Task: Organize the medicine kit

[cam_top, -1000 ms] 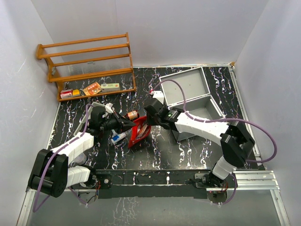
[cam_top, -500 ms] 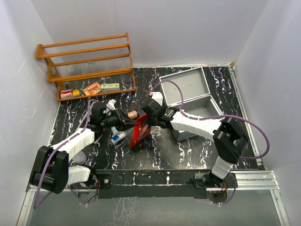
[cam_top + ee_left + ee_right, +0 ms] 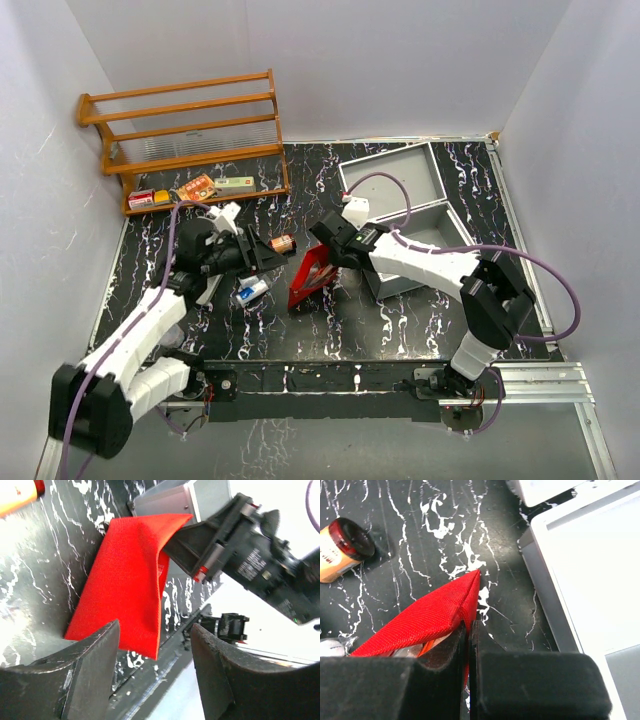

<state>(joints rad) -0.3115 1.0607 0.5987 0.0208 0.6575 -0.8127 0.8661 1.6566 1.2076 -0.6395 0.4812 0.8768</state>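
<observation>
- Right fingers (image 3: 535, 685) are pressed together on the upper edge of a red pouch (image 3: 313, 278); the right gripper (image 3: 327, 258) holds it tilted.
- Left fingers (image 3: 85, 675) are spread wide and clear of the pouch; the left gripper (image 3: 262, 257) grips nothing.
- Medicine kit (image 3: 400, 190) stands lid-open at right rear, beside the right arm.
- Brown bottle (image 3: 281, 242) lies just beyond the left gripper.
- Wooden rack (image 3: 185, 140) stands at left rear, well apart.

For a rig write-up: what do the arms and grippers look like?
The left arm and right arm have white links, black joints and a purple cable each. The left gripper and right gripper are black, with two blocky fingers.
</observation>
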